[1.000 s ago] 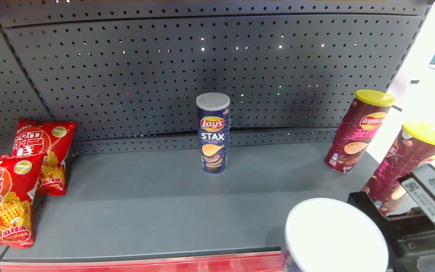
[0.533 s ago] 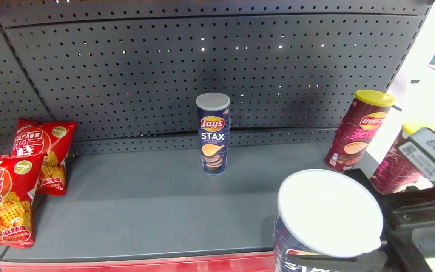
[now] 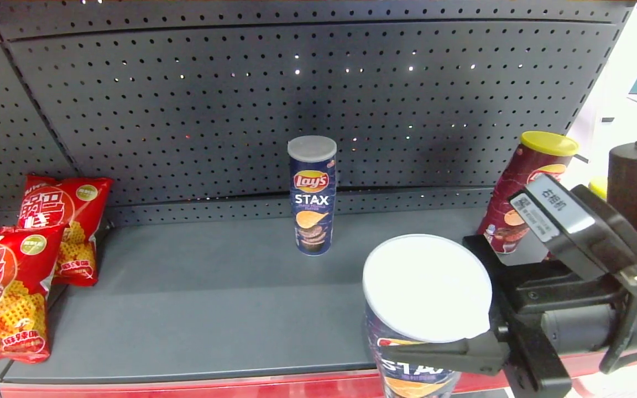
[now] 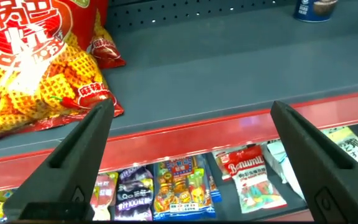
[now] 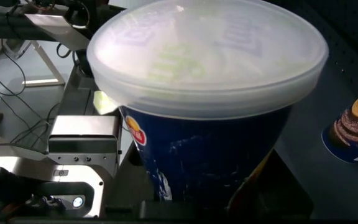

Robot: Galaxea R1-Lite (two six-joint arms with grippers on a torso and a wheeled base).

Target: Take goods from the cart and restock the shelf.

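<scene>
Placing step: the right gripper (image 3: 441, 344), clamped on a blue can (image 3: 426, 287), holds it seemingly over the shelf (image 3: 213, 309) lip; next, carry it inward and set it upright.

At my far left lies a red snack bag (image 3: 3, 293), a second bag (image 3: 75, 232) just behind; below, sweet packets (image 4: 185, 186) sit in a row.

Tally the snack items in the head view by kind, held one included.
Blue cans: 2, one on the shelf, one in the right gripper
Maroon cans with yellow lids: 2, second mostly hidden
Red bags: 2
Total: 6
</scene>
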